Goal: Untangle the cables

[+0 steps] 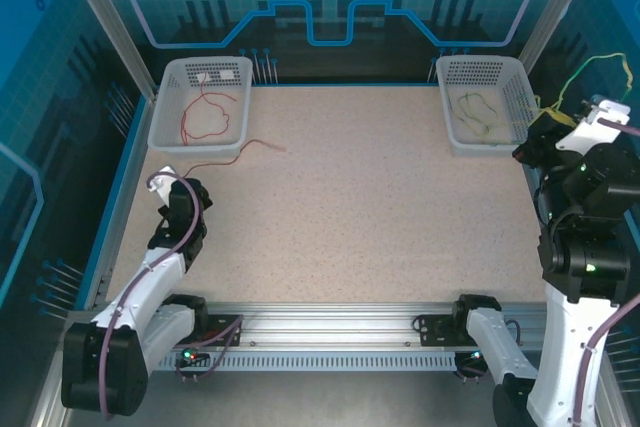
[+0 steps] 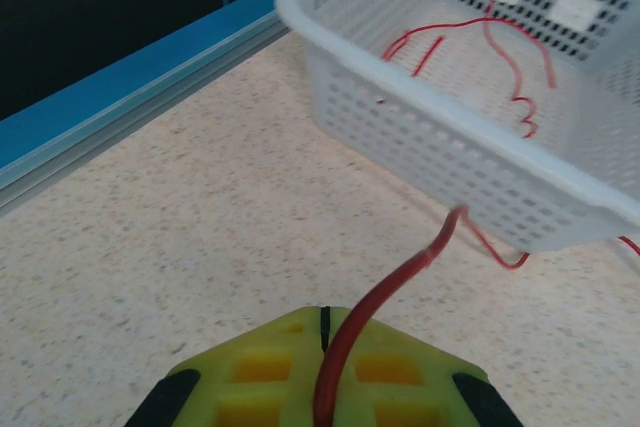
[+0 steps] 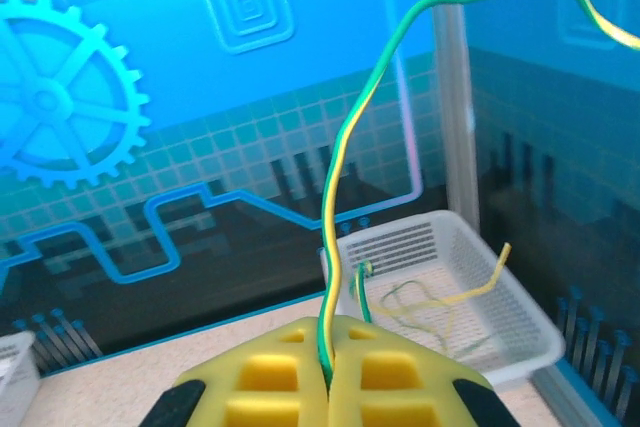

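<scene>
My left gripper [image 2: 323, 325] is shut on a red cable [image 2: 400, 277], low over the table near the left edge [image 1: 165, 177]. That cable [image 1: 225, 160] trails past the front of the left white basket [image 1: 165, 122] and ends on the table. More red cables [image 2: 510, 57] lie inside this basket [image 2: 450, 157]. My right gripper [image 3: 330, 339] is shut on a yellow-green cable [image 3: 345, 167], which arcs high to the right. It is held up beside the right basket [image 1: 537, 127]. Inside the right basket [image 3: 520, 332] lie thin yellow-green cables [image 1: 478, 112].
Both baskets stand at the table's back corners, against the blue wall. A raised blue and aluminium rail [image 2: 130, 107] runs along the table's left edge. The speckled tabletop [image 1: 360, 207] stretches between the arms. The right arm [image 1: 585, 217] stands tall at the right edge.
</scene>
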Controlling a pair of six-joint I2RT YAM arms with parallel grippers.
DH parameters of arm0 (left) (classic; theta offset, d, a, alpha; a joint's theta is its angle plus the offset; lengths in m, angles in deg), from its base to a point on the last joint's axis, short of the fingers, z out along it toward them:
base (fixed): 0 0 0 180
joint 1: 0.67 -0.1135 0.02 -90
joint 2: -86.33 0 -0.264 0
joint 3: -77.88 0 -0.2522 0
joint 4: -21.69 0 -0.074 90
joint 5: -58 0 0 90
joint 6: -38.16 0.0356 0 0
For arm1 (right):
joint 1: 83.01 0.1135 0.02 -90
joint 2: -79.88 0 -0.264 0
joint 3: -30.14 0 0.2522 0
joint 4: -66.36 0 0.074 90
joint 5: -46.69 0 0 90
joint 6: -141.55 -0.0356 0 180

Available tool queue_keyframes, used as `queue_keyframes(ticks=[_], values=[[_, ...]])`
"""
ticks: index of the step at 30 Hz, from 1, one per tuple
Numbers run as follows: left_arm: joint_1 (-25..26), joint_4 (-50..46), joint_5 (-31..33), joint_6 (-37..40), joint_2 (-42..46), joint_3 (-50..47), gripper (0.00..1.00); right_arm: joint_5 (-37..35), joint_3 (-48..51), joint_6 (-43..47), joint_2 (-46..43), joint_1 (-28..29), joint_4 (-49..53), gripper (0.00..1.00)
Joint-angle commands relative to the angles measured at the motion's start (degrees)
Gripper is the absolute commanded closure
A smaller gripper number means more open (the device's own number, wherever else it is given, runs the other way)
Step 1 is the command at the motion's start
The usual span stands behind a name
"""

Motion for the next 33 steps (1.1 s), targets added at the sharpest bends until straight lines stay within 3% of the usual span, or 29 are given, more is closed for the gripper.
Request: queue_keyframes(ticks=[1,5,8,13,20,23,28,33], values=[[2.85,-0.02,-6.58,2.87,3.20,4.50,1.00,9.31,3.65,-2.90,1.07,-0.28,-4.78,1.00],[5.35,-5.99,-14.49,2.83,5.92,8.02,1.00,10.22,7.76,-3.14,0.69,1.76,-8.04,1.00],[8.95,-11.88,-13.23,3.22,8.33,11.33,1.00,9.06,10.27,-2.79,-0.26,3.80,-9.70,1.00],[14.51,-10.82,-13.94,8.39,11.29,16.29,1.00,7.49,13.86,-2.14,0.04,7.78,-11.35,1.00],[14.53,-5.37,-16.39,13.13,5.17,25.22,1.00,2.73,22.13,-1.69,2.07,17.51,-18.14,1.00],[14.53,-3.71,-14.47,16.79,1.48,29.64,1.00,0.30,24.77,-0.46,3.46,21.83,-20.27,1.00],[14.23,-0.09,-9.20,25.54,-4.63,37.23,1.00,-0.11,29.65,-0.37,6.20,26.53,-24.06,1.00],[11.06,-3.21,-11.55,28.50,-11.18,47.99,1.00,-0.47,32.78,-1.02,8.92,28.21,-26.63,1.00]])
